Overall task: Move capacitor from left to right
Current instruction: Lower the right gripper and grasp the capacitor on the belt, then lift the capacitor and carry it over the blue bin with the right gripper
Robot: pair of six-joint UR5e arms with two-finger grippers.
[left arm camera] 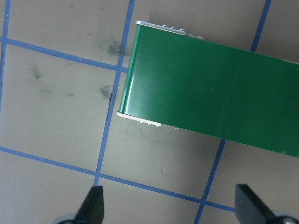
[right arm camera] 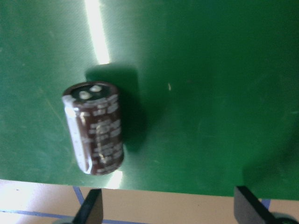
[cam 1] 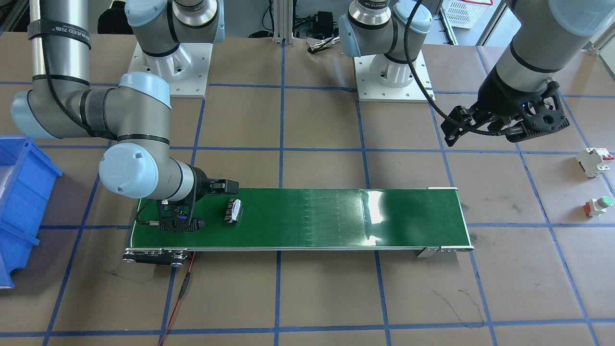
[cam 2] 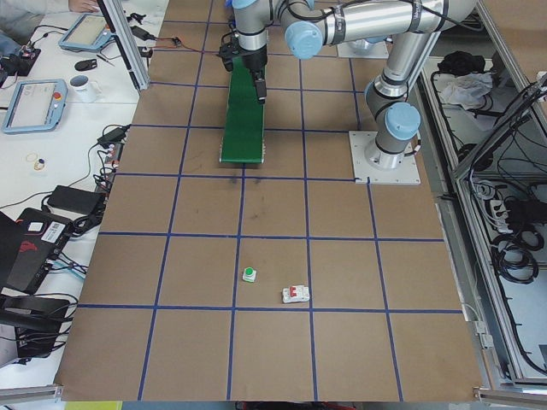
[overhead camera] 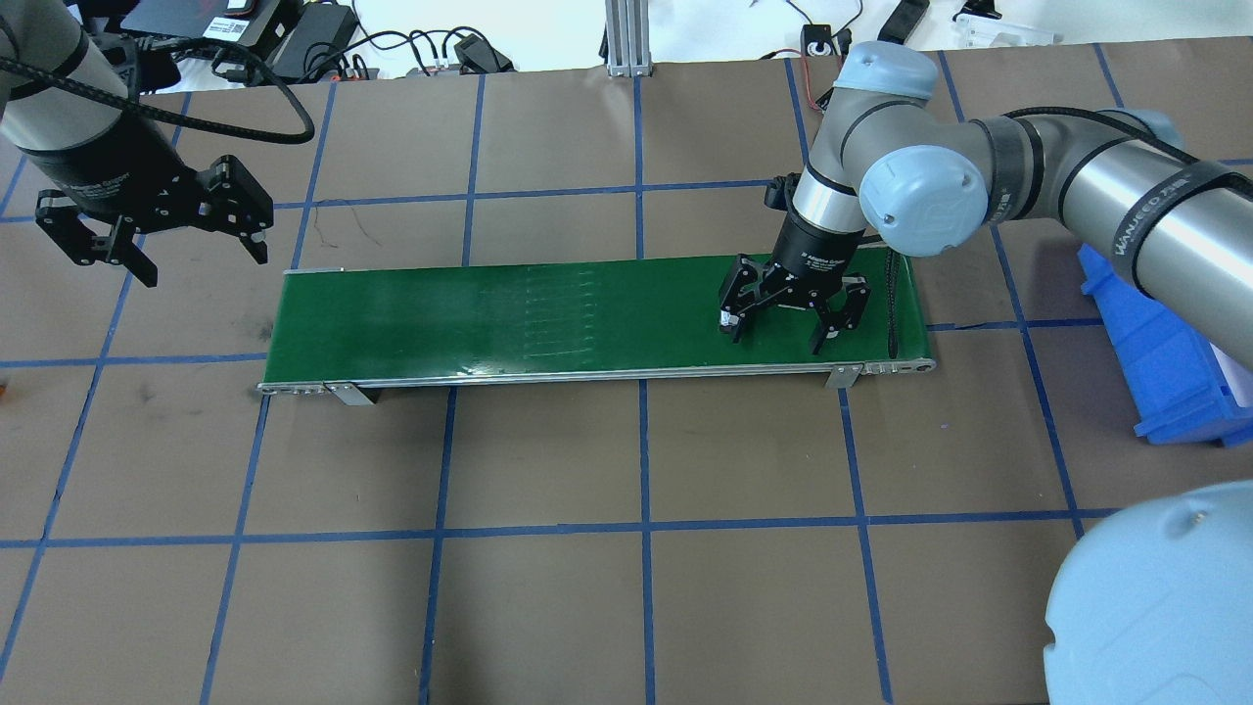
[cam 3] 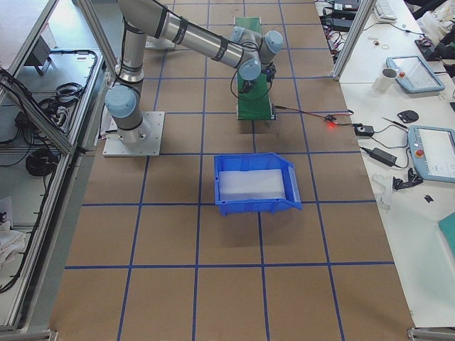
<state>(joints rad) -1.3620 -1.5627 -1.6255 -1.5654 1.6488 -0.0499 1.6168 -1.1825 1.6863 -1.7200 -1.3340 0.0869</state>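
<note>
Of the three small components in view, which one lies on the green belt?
The capacitor, dark-sleeved, on its side beside the right gripper. The white block and green-capped push button sit on the brown table, off the belt.

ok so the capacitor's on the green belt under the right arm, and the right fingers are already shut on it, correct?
Not shut. The right gripper is open, with its fingers spread wide, and the capacitor sits ungripped on the green belt. The right wrist view shows this. The rest of your statement is right.
</note>
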